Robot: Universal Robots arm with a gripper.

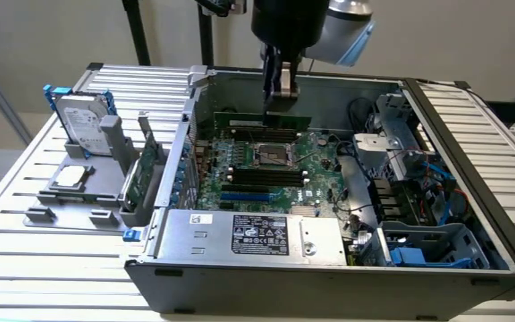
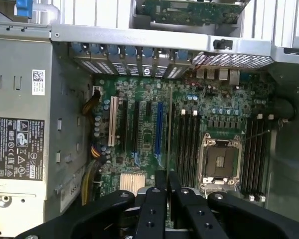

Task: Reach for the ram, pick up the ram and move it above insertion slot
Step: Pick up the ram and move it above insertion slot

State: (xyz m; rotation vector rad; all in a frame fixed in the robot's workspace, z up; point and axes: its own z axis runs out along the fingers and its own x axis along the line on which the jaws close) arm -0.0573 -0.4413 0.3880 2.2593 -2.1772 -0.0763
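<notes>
Fingers point(image 1: 279, 90) of the black gripper hang down inside the open grey metal computer case point(image 1: 329, 275), closed tight on the ram point(image 1: 263, 123), a long, thin green circuit-board stick held on edge over the green motherboard point(image 1: 267, 168). In the exterior view the stick stretches sideways below the fingertips, above the far bank of black memory slots point(image 1: 255, 137) and just behind the square silver processor socket point(image 1: 273, 155); it seems to be clear of the slots, though the angle makes that hard to judge. In the wrist view the two black fingers point(image 2: 163, 196) press together on the stick's top edge, and the ram point(image 2: 169, 124) appears edge-on as a thin vertical line running across the motherboard point(image 2: 139, 129) between the blue expansion slot point(image 2: 159, 127) and the row of black memory slots point(image 2: 187, 144) beside the processor socket point(image 2: 220, 160).

Outside the case, on the ribbed silver surface point(image 1: 51, 268) at the exterior view's left, a grey plastic holder point(image 1: 70, 201) carries an upright silver hard drive point(image 1: 86, 124) and a taller green expansion card with a metal bracket point(image 1: 147, 168). A grey power supply box with a black label point(image 1: 257, 235) sits in the near part of the case, and blue drive bays point(image 1: 423, 251) lie toward the exterior view's right.
</notes>
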